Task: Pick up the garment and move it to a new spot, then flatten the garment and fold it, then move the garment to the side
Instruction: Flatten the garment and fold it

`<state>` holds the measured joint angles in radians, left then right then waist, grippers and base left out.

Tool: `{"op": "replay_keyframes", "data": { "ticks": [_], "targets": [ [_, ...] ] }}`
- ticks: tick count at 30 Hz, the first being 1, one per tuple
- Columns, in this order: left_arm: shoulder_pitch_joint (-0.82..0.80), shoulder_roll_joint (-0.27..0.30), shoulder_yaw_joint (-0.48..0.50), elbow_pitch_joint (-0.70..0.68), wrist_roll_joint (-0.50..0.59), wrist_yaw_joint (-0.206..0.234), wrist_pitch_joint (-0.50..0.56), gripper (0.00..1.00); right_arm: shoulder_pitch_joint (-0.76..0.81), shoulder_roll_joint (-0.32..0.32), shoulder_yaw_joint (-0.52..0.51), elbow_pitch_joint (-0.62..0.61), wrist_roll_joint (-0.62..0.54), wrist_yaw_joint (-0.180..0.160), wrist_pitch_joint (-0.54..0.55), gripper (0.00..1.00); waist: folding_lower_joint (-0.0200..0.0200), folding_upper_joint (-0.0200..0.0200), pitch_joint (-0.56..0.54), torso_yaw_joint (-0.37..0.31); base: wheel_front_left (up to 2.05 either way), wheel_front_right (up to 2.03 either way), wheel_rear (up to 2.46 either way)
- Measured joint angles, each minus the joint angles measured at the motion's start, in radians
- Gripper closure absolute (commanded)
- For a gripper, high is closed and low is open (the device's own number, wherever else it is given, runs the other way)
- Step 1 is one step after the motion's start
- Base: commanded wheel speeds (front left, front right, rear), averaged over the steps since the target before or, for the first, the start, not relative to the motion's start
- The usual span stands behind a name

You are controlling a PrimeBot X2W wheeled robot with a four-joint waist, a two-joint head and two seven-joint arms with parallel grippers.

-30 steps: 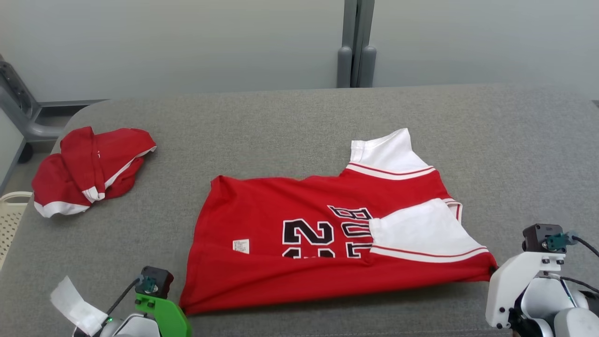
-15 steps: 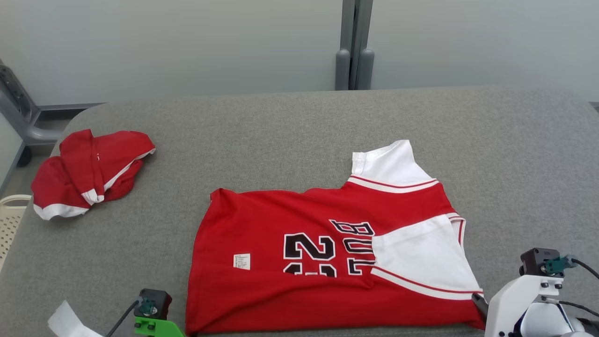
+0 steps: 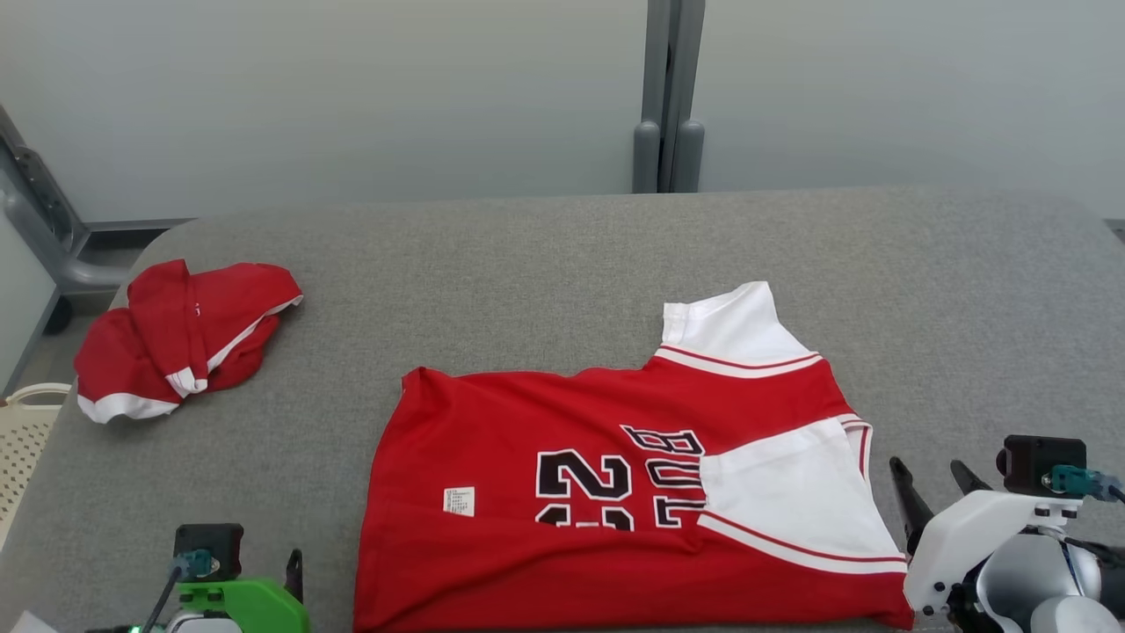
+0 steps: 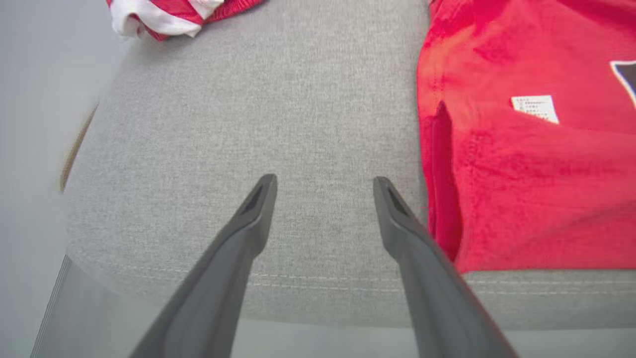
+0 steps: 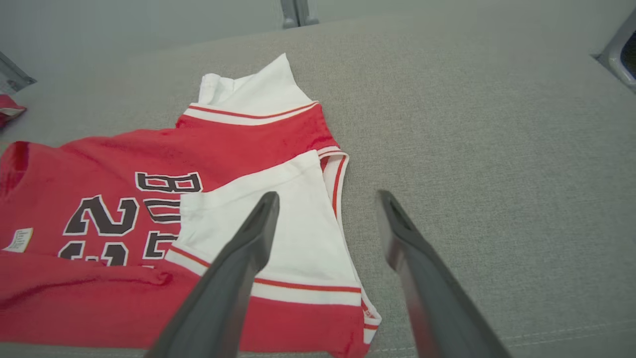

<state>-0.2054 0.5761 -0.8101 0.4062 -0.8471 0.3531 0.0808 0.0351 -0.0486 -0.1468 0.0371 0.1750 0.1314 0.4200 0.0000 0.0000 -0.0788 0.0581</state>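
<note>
Head view: shows the garment [image 3: 615, 492], a red jersey with white sleeves and black lettering, lying near the front edge of the grey woven pad [image 3: 527, 264] — near edge folded over the numbers, one sleeve laid across the chest. Looks roughly midway: relocating seemingly done, further folding and the shift aside remaining. Places the right gripper [image 3: 927, 466] just right of it, fingers apart, empty.

Left wrist view: catches the left gripper [image 4: 323, 186] spread wide over bare pad, just left of the faintly creased red cloth.

Right wrist view: reveals matte knit and red-piped sleeve bands.
</note>
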Motion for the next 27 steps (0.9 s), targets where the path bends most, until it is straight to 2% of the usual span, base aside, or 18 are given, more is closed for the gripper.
{"op": "replay_keyframes", "data": {
  "ticks": [5,10,17,23,27],
  "targets": [
    [0.004,-0.012,0.048,-0.065,0.006,0.008,-0.151,0.00,-0.012,0.001,0.055,0.028,0.062,0.000,-0.194,0.00,0.0000,0.0000,-0.021,0.002,0.00,0.00,0.00],
    [0.034,-0.053,0.128,-0.146,-0.018,0.010,-0.298,0.00,-0.021,0.000,0.081,0.088,0.072,-0.001,-0.319,0.00,0.0000,0.0000,-0.034,-0.001,0.00,0.00,0.00],
    [0.109,-0.114,0.251,-0.211,-0.023,0.008,-0.339,0.00,-0.030,-0.001,0.141,0.169,0.116,-0.001,-0.436,0.00,0.0000,0.0000,-0.051,-0.019,0.00,0.00,0.00],
    [0.200,-0.163,0.374,-0.287,0.072,0.006,-0.342,0.00,-0.027,0.000,0.199,0.211,0.123,-0.001,-0.492,0.00,0.0000,0.0000,-0.072,-0.037,0.00,0.00,0.00],
    [0.249,-0.173,0.400,-0.295,0.116,-0.014,-0.342,0.00,-0.024,-0.001,0.201,0.236,0.119,-0.001,-0.498,0.00,0.0000,0.0000,-0.080,-0.049,0.00,0.00,0.00]
  ]
}}
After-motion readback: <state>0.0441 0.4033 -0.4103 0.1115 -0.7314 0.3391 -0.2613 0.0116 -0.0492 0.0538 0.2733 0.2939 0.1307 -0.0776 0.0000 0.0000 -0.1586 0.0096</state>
